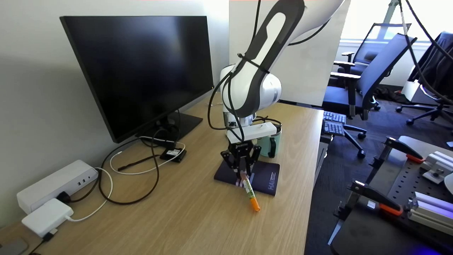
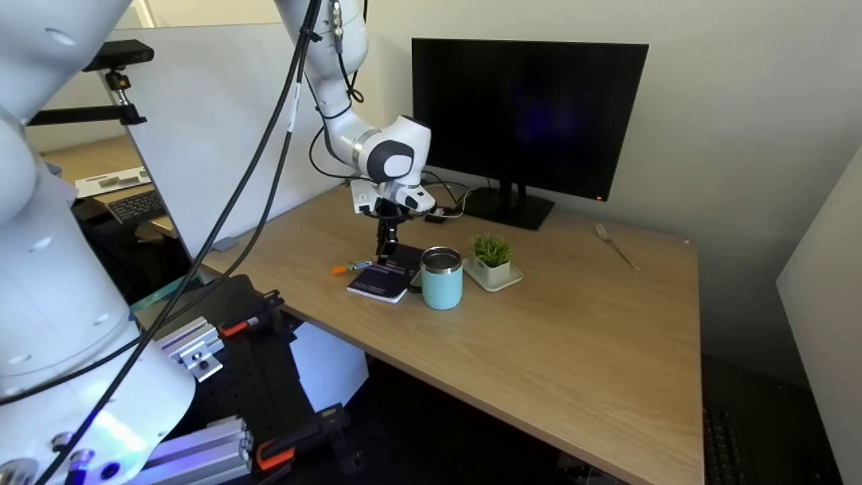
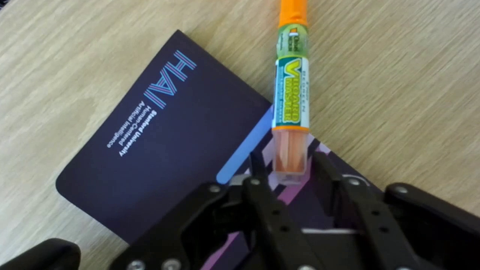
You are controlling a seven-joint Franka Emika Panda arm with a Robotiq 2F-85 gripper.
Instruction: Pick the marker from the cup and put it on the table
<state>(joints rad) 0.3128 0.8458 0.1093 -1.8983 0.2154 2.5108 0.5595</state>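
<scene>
Marker (image 3: 291, 93) is seen across the notebook (image 3: 172, 146) edge, orange end over table (image 2: 566, 323).
Clear end is straddled by the parted gripper (image 3: 289, 162); body is judged light, stiff, slick, best held at its labelled middle.

Orange-and-green marker (image 3: 292, 92), teal cup (image 2: 442, 288)

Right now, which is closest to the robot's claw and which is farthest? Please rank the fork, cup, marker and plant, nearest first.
Seen from the gripper in an exterior view:
1. The marker: immediately to its left in the picture.
2. The cup: to its right, nearer the viewer.
3. The plant: just past the cup, further right.
4. The fork: far right, well beyond the plant.
</scene>
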